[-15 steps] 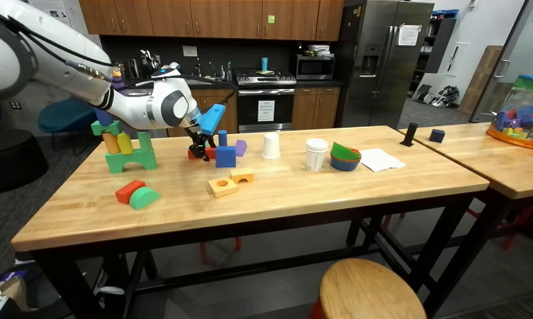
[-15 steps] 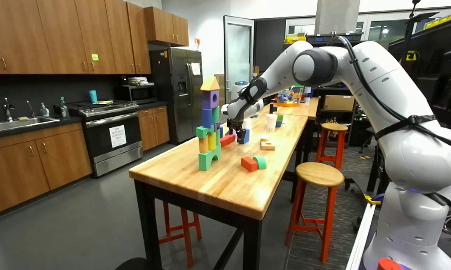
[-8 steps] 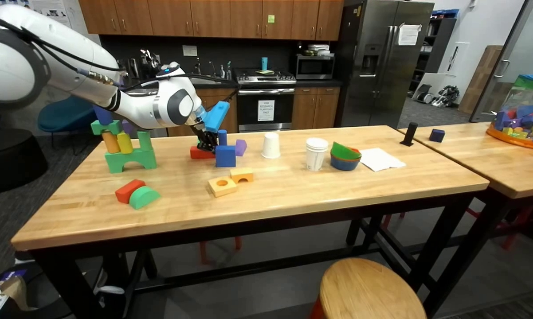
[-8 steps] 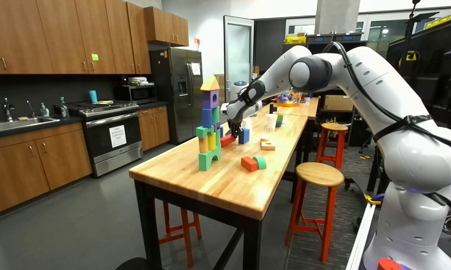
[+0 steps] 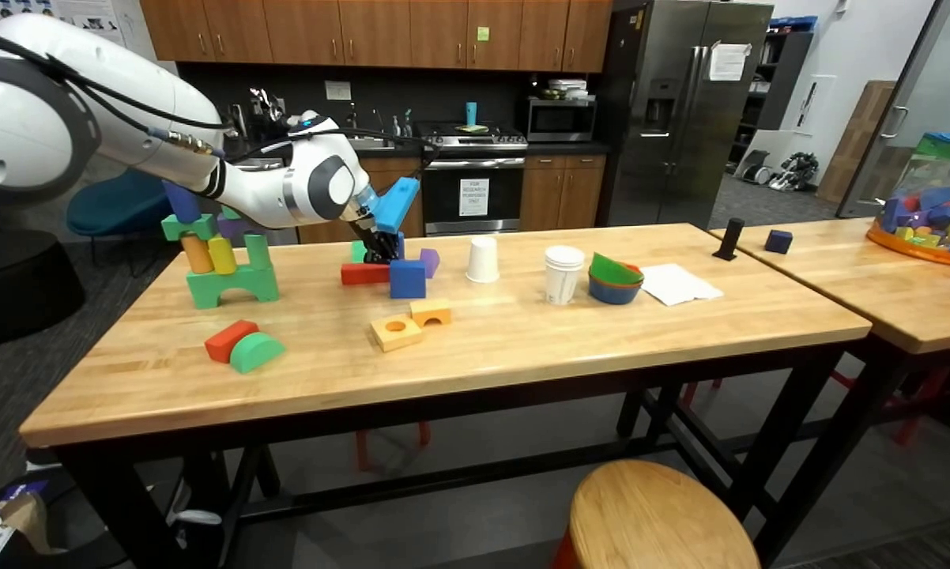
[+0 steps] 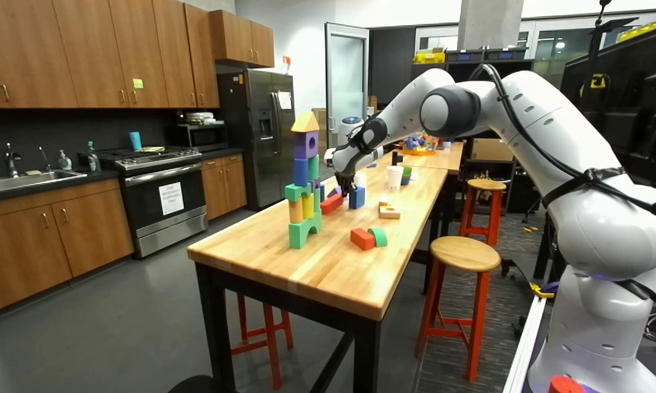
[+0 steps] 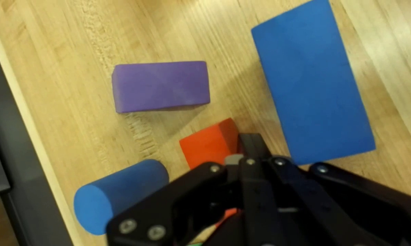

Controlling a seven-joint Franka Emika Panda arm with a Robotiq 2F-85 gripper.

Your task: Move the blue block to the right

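The blue block [image 5: 408, 280] stands upright on the table in both exterior views. It fills the upper right of the wrist view as a large plain blue block [image 7: 315, 85]. My gripper [image 7: 251, 141] is shut with its fingertips together and nothing between them. It points down just left of the blue block, between it and a red block [image 7: 205, 141]. A thin strip of wood shows between the fingertips and the blue block; whether a knuckle touches the block I cannot tell. In an exterior view, the gripper [image 5: 382, 254] sits behind and left of the block, its tips hidden.
A purple block [image 7: 161, 87] and a blue cylinder [image 7: 123, 194] lie close by. Two yellow blocks [image 5: 397, 333] are in front. A multicoloured tower [image 6: 306, 185] stands to the left; a white cup [image 5: 483, 261], stacked cups [image 5: 563, 275] and bowls [image 5: 614, 289] stand to the right.
My gripper has closed and moved rightward, from over the red block to beside the blue block. During the last half second the blue block has shifted slightly to the right.
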